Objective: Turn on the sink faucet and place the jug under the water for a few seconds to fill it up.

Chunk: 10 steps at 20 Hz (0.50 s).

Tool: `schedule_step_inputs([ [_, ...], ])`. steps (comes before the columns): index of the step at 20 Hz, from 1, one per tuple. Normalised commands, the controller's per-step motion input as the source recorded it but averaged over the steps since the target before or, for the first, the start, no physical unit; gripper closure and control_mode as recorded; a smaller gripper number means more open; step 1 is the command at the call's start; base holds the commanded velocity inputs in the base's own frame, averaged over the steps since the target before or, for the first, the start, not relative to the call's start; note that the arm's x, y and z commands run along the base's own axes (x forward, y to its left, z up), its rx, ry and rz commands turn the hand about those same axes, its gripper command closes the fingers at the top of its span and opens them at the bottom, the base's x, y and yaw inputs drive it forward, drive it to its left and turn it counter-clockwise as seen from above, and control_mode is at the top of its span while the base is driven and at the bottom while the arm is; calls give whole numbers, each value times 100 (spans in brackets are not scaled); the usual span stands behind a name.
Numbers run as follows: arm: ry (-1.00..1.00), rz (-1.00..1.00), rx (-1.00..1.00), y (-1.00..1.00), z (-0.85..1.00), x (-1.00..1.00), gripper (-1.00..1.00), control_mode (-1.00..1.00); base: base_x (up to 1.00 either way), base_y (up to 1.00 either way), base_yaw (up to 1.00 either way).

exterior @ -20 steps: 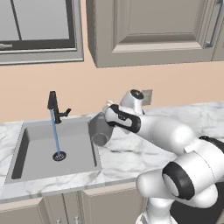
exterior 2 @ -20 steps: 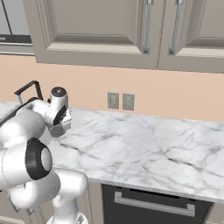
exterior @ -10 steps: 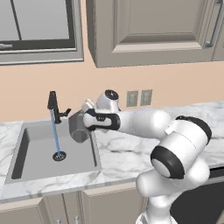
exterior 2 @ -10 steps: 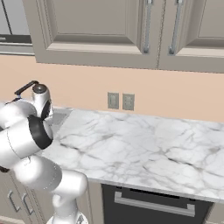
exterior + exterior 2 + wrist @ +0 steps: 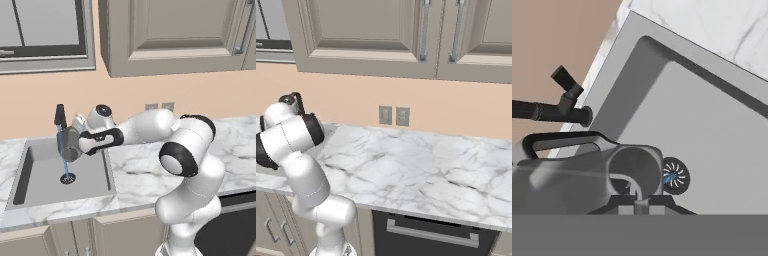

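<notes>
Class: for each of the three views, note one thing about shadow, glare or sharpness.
Left base view: soft, even light, no glare on the sink. Right base view: the marble counter is crisp and shadowless. Hand view: the jug looms large, with no dark shadow behind it.

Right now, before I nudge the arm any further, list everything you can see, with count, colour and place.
sink faucet: one, matte black, behind the sink
water: one thin light-blue stream, falling to the drain
jug: one, dark grey, held over the sink beside the stream
sink: one, grey basin, set in the counter
drain: one, round, dark, in the sink floor
counter: one, white marble
wall outlets: two, grey, on the peach wall
cabinets: grey-beige, above the counter
oven: one, black, below the counter
gripper: one, dark fingers, on the jug
</notes>
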Motion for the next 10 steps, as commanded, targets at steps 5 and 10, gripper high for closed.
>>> schedule_step_inputs([
  [5, 4, 0, 0, 66, 0, 14, 100, -100, 0, 0, 0],
  [10, 4, 0, 0, 30, 0, 12, 100, -100, 0, 0, 0],
])
